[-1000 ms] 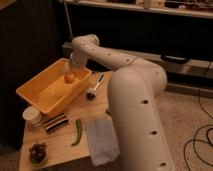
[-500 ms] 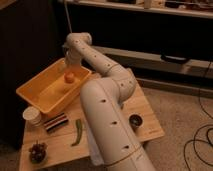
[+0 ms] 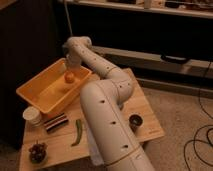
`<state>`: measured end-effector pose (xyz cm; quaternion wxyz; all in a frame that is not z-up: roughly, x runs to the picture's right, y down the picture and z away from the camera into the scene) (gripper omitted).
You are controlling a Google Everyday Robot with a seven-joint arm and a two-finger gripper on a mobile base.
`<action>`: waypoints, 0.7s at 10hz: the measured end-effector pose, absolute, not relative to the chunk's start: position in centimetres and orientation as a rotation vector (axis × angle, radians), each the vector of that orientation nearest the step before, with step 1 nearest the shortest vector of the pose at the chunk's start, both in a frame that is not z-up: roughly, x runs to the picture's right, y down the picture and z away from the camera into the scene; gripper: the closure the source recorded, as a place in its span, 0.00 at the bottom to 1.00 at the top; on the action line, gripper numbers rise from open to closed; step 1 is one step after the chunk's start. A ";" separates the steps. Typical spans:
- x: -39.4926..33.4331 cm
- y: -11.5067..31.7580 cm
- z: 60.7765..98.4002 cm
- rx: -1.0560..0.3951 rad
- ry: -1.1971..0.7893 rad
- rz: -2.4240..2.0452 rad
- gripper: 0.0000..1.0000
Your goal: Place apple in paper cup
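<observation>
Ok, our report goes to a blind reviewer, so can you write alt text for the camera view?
A white robot arm reaches over a yellow bin, its open gripper just above the apple lying inside. The bin sits on a wooden table with a white paper cup, grapes, a green pod and a small dark bowl.
</observation>
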<state>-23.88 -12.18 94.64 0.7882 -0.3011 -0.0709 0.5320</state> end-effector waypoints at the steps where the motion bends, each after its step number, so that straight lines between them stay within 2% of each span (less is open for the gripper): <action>1: -24.2 -11.9 94.7 -0.640 -0.169 1.143 0.20; 7: -27.1 -9.2 96.4 -0.617 -0.184 1.078 0.20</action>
